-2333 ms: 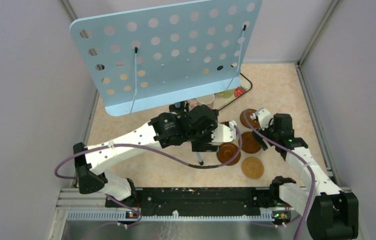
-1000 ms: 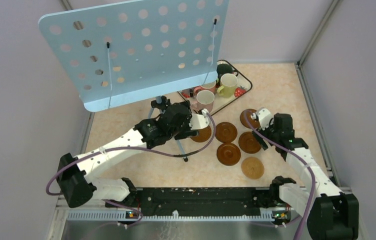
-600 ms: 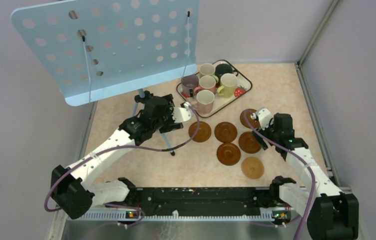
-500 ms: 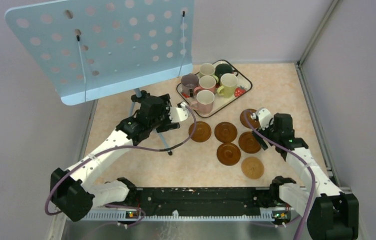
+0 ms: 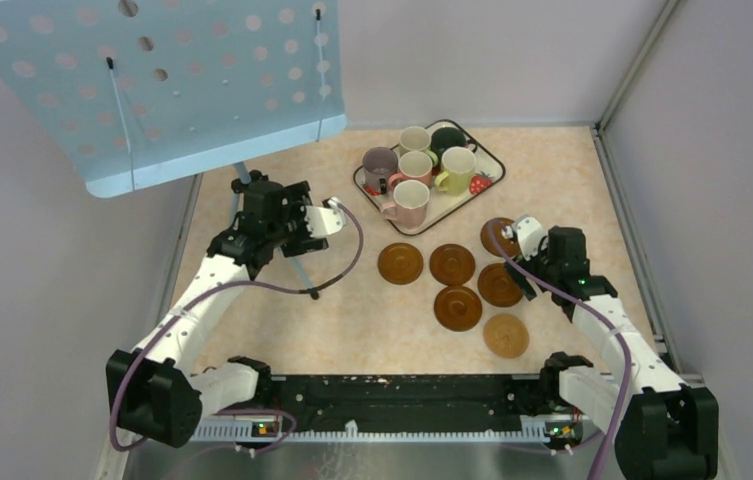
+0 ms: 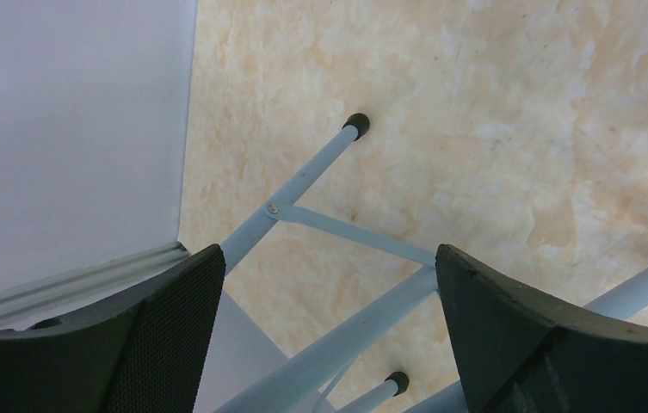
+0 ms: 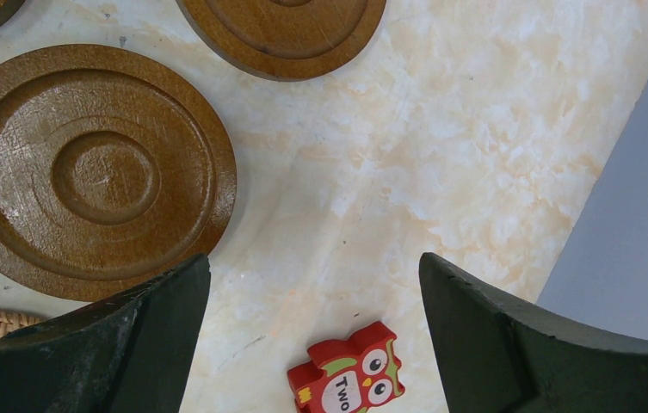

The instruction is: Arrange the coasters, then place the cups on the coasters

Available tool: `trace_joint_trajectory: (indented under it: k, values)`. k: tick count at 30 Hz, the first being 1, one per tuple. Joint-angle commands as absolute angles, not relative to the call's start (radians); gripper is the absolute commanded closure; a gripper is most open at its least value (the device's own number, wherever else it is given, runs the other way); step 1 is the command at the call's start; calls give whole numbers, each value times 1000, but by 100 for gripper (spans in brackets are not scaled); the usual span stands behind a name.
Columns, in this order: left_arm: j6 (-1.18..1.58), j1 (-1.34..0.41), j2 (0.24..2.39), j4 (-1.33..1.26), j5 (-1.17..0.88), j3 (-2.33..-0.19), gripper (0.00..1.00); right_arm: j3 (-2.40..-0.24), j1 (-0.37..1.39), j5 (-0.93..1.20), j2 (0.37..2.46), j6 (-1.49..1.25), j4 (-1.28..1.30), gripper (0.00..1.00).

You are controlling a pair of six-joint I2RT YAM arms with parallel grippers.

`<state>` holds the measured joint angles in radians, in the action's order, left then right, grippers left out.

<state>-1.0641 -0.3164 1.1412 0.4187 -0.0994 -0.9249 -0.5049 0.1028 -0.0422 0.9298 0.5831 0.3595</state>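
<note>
Hovering over stand legs (image 6: 303, 185): left tool (image 6: 327, 254) spread | right tool (image 7: 313, 258) spread, beside coasters (image 7: 96, 172)

Six coasters (image 5: 452, 264), six cups (image 5: 409, 202) — one tray (image 5: 480, 184), one stand (image 5: 152, 80), one owl (image 7: 343, 383).

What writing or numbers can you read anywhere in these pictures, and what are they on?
"Two": on the belly of a small red owl figure lying on the table, seen in the right wrist view.
No other writing can be made out on the cups, the coasters or the tray.
</note>
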Motion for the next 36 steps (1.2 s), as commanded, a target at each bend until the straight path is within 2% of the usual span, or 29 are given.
trace_joint_trajectory:
  k: [1,12,19,28,36]
  values:
    - [-1140,-212,1155,437,-181,-910,3,-522,110,-28,932,585,341,10]
    - [-1280,28,1230,446,-309,-929,3,-526,110,-26,939,585,341,10]
    - [-1310,92,1273,427,-335,-945,3,-528,110,-25,942,586,344,10]
    - [-1277,91,1245,473,-427,-974,1,-539,110,-7,939,582,350,10]
    - [-1135,-41,1264,564,-391,-1080,1,-584,110,53,938,573,382,10]
